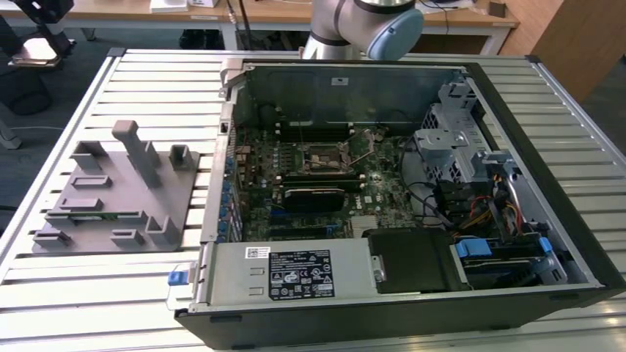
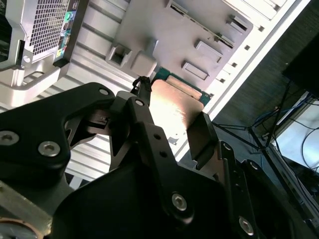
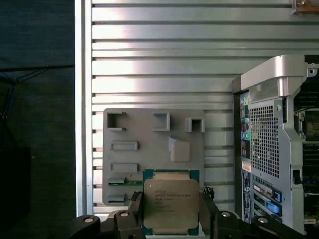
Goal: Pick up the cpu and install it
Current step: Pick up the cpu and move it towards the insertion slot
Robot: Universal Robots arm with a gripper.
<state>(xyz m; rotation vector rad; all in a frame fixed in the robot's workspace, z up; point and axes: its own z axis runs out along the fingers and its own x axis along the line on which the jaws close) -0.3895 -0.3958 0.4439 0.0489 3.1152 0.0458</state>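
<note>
Silver-grey metal on top with a thin green board edge: the cpu [image 3: 171, 206] sits between the two black fingers [image 3: 206, 213] of the gripper [image 2: 173, 107]. They are closed onto its opposite edges in both wrist views. We see no gap at either edge, so we log it as gripped. In the first wrist view the chip overlaps one edge of the grey fixture plate [image 3: 154, 144], next to a slot holding a thin green strip [image 3: 124, 182]. It looks large against the plate's pockets, so we judge it held well above the plate and not resting in it. The plate lies on the slatted aluminium table [image 3: 149, 74], just beside the open computer case [image 1: 547, 242]. In the exterior view the arm [image 1: 357, 26] stands behind the case. The motherboard's socket [image 1: 321, 156] lies bare inside the case, well apart from the plate. Our judgement of the step in hand: pick-up done, install not yet done, with the socket unfilled. Whatever move follows calls for a level, steady hold, since only the edges are pinched. Seating calls for matching the chip's orientation to the socket and lowering it flat, without sliding it across the contacts.
</note>
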